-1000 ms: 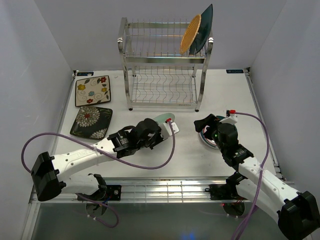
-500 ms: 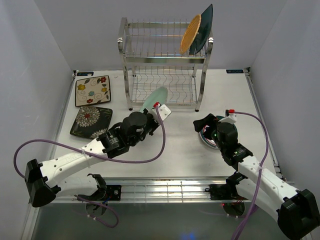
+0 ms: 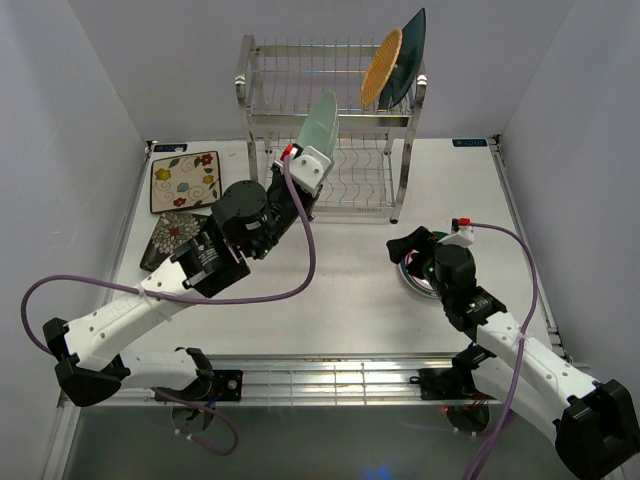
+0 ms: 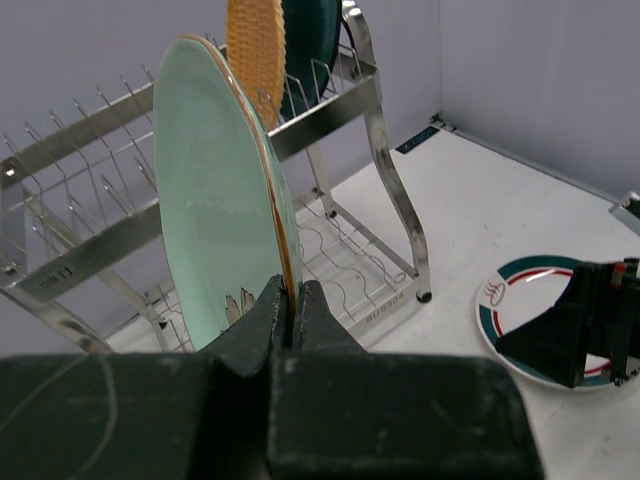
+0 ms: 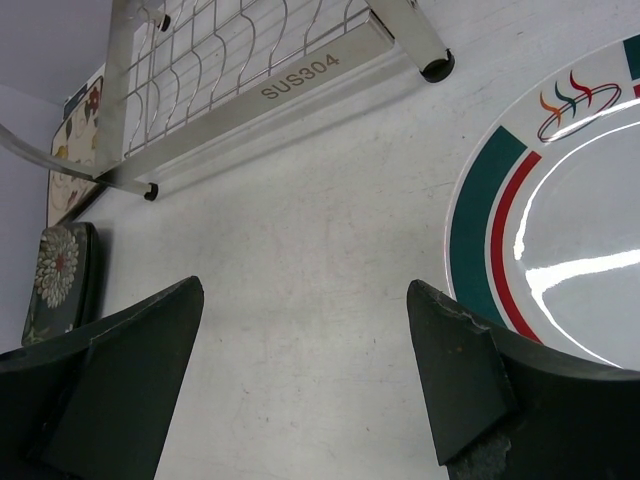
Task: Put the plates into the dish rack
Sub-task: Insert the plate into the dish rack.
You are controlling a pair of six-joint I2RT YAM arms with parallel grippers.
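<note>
My left gripper [image 3: 300, 172] [image 4: 290, 300] is shut on the rim of the pale green plate [image 3: 320, 122] [image 4: 215, 210] and holds it upright, on edge, just in front of the steel dish rack [image 3: 262, 115] [image 4: 75, 205]. The woven orange-tan plate [image 3: 381, 66] [image 4: 258, 50] and a teal plate [image 3: 410, 50] stand in the rack's top tier at the right. My right gripper [image 3: 408, 250] [image 5: 305, 290] is open and empty, low over the table beside a white plate with teal and red rim stripes [image 5: 560, 230] [image 4: 520, 300].
A cream floral plate [image 3: 185, 180] and a dark floral plate [image 3: 175, 235] lie flat at the left of the table. White walls close in the table on three sides. The rack's lower tier [image 3: 330, 175] holds no plates.
My left arm has lifted the pale green plate off the table and carried it up and back, turning it upright in front of the rack. The right arm has stayed still.
</note>
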